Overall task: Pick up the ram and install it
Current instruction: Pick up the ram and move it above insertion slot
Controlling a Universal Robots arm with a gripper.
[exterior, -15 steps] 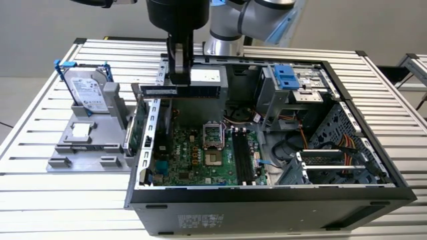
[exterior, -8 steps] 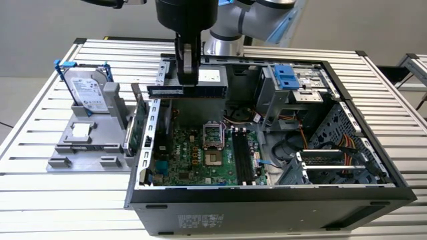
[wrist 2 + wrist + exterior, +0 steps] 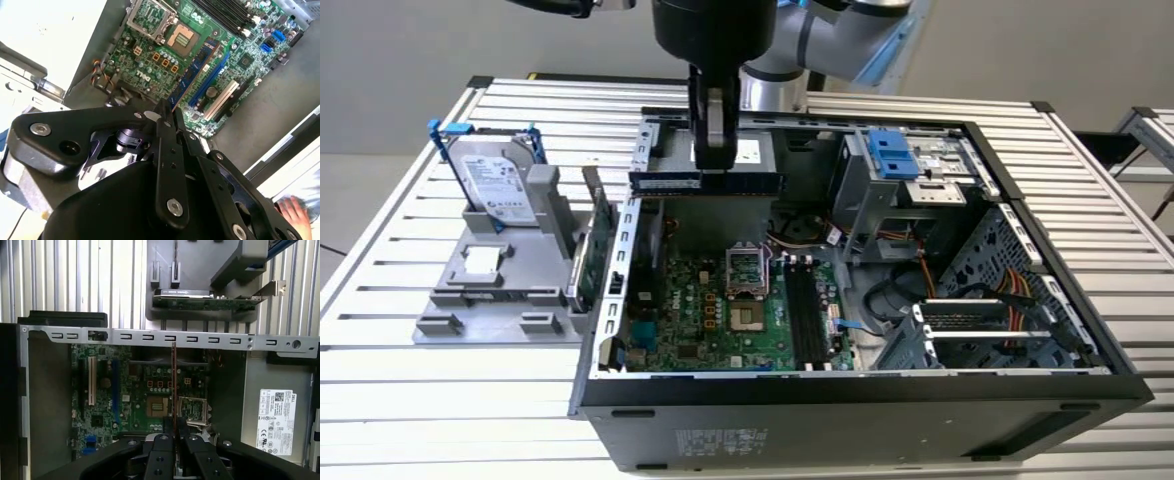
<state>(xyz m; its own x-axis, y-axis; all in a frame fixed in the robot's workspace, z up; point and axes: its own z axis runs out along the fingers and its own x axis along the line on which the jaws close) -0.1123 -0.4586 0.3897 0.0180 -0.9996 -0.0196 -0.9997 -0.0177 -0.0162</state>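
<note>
Hand: my hand [image 3: 712,166] hangs over the open computer case [image 3: 1067,330], clenched on the ram [image 3: 761,183], my fingers [image 3: 161,450] pressed on its two flat faces.
Ram, place: held level in the air above the case's opening, apart from the motherboard [image 3: 707,310] below.
Ram, look: a long, thin, narrow strip. It looks dark from the side in the exterior view. Edge-on it is a bluish strip in the second wrist view [image 3: 195,70] and a fine line in the first wrist view [image 3: 173,375].
Case, contents: the green motherboard with a square processor socket [image 3: 744,268], long black memory slots [image 3: 807,310] beside it, a blue-latched drive bay [image 3: 894,155], and orange and yellow cables [image 3: 987,290].
Grey holder [image 3: 494,300]: it sits on the slatted desk [image 3: 454,400] by the edge at the exterior view's left. A silver hard drive [image 3: 494,180] in a blue frame stands upright in it, and a green expansion card [image 3: 594,255] stands on edge just beside the case.
Labels: a white sticker [image 3: 275,415] on a grey panel inside the case and a pale label on the hard drive both carry print I leave unread.
</note>
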